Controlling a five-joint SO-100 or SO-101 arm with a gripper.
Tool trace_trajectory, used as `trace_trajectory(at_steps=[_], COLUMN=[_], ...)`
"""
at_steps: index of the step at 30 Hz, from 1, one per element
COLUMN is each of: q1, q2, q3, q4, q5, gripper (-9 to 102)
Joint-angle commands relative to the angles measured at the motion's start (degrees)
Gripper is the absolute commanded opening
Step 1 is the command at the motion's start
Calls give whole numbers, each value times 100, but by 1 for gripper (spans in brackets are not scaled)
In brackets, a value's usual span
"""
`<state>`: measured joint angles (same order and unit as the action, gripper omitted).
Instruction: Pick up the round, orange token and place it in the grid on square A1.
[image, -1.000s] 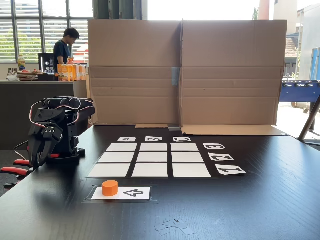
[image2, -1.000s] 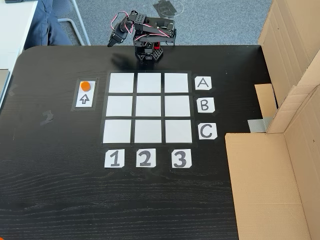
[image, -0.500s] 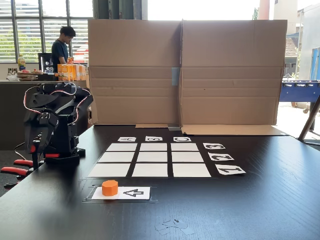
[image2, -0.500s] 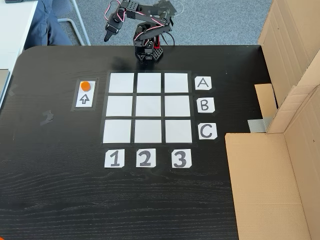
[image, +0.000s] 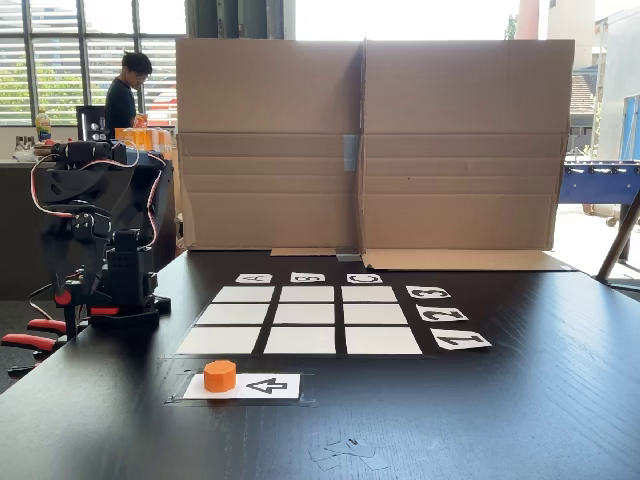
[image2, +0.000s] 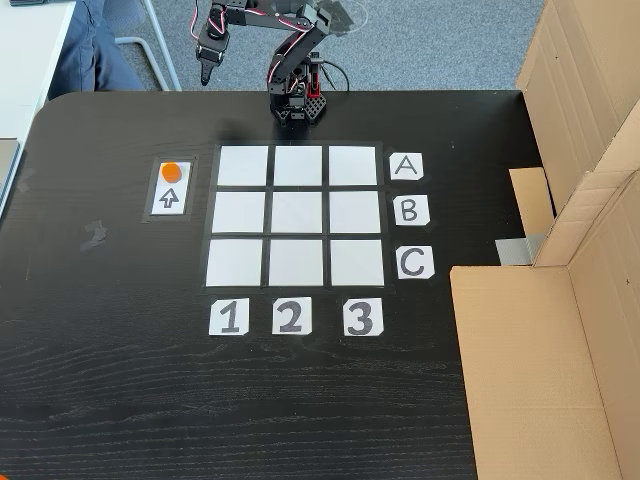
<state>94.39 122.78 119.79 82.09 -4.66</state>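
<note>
Jaws: I cannot tell from where I stand whether they are parted or closed; the gripper (image2: 206, 72) is small and dark, pointing down at the upper left of the high fixed view, off the table's far edge. In the low fixed view the gripper (image: 68, 318) hangs at the left of the frame, below the black arm (image: 95, 215) with its looping red and white wires.

Lower down that frame, the token (image: 220, 375) sits on the left end of a white arrow card (image: 243, 386), its black outlined arrow pointing at the token. From above, the token (image2: 172, 171) rests at the top of the same card (image2: 170, 188), just left of the grid (image2: 295, 215), well apart from the gripper.

Beside the grid's right edge in the high view, white cards read A (image2: 405, 166), B (image2: 409, 211) and C (image2: 414, 263) from top to bottom. Below it, cards read 1 (image2: 229, 317), 2 (image2: 291, 316) and 3 (image2: 361, 317) from left to right. Square A1 (image2: 243, 166) is the upper left cell in that view, bare white, near the token.

Cardboard panels (image: 370, 145) stand behind the black table (image: 520, 410) in the low view. A person (image: 125, 90) stands in the upper left background, near orange cartons (image: 140, 138) whose print is too small to read.
</note>
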Motion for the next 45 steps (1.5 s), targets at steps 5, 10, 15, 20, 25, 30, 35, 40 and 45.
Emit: trace_trajectory(at_steps=[5,10,15,20,25,30,35,40,45], q1=[-439,-817,-1283,-1723,-2180,-2584,-2848,-3067,-3278], q2=[-1028,-1951,-2971,-3516,-3902,-4245,-4772,-5370,-5915], q3=[-1116,-1819,-2522,-2979,-3393,-3823,-4509,-5124,-5528], q4=[193,264,132,0,0,-9,-9,-9,-9], q5=[18,255,747,1116,1292,1424,1521,1758,1942], gripper=[16,16,16,17,20,22,23,23,25])
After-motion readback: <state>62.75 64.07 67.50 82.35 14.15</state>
